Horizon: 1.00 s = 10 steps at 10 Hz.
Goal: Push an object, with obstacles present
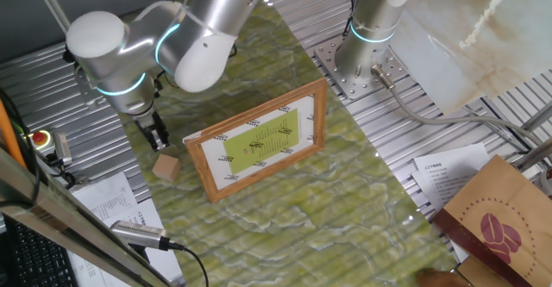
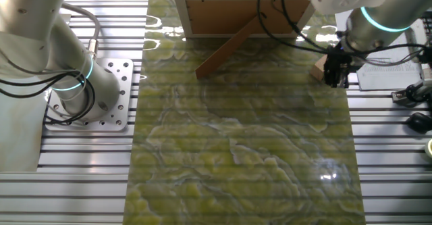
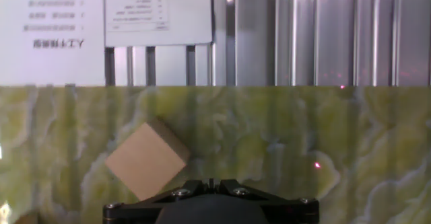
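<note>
The object, a small light-brown wooden cube (image 1: 166,167) (image 2: 318,68) (image 3: 147,159), lies on the green marbled mat near its edge. My gripper (image 1: 158,137) (image 2: 335,75) (image 3: 211,181) hangs just behind the cube with its black fingers pressed together, shut, holding nothing. In the hand view the cube sits turned like a diamond, just ahead and left of the fingertips. The obstacle, a picture frame (image 1: 257,140) (image 2: 237,7) with a light wood border and yellow-green sheet, stands propped on its back strut, to the right of the cube in one fixed view.
The mat (image 1: 328,201) lies on a ribbed metal table (image 1: 52,89). A second arm's base (image 1: 362,67) (image 2: 84,93) is bolted beside the mat. Printed papers (image 1: 112,202) (image 3: 101,15) lie past the mat edge near the cube. A brown coffee-bean bag (image 1: 500,222) stands at the lower right.
</note>
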{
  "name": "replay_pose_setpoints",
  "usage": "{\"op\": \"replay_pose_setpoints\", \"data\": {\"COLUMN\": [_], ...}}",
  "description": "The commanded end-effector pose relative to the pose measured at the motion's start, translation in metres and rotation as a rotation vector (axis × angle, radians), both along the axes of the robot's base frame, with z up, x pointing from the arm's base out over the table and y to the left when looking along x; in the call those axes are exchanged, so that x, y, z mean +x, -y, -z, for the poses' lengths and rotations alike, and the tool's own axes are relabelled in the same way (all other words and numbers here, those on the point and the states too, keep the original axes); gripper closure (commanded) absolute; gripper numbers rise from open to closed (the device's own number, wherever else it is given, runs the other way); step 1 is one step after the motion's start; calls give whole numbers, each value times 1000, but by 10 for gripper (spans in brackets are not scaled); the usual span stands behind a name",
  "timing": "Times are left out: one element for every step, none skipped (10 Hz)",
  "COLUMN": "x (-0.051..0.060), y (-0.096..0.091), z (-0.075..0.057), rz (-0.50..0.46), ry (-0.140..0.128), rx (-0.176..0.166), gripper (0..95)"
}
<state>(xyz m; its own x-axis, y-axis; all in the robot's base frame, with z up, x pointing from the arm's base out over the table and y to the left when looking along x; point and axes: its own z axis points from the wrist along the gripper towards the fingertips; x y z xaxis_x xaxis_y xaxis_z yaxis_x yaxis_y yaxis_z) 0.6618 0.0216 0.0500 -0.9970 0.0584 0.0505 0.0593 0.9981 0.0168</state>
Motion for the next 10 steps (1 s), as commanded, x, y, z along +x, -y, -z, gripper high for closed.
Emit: {"op": "replay_pose_setpoints", "data": {"x": [0,0,0,-1,-1,-1,-2,-1,-1,0], "y": [0,0,-1,-5,-7,-11,-12,-14,-17,-22], "z": [-1,-1,-1,1,1,3,3,3,3,3], "rz": [4,10,13,18,20,20,18,13,12,13], "ry": [4,5,9,18,20,25,26,32,37,44], "rx": [1,2,4,4,4,4,4,8,9,10], "gripper": [950,950,950,950,950,950,950,950,950,950]}}
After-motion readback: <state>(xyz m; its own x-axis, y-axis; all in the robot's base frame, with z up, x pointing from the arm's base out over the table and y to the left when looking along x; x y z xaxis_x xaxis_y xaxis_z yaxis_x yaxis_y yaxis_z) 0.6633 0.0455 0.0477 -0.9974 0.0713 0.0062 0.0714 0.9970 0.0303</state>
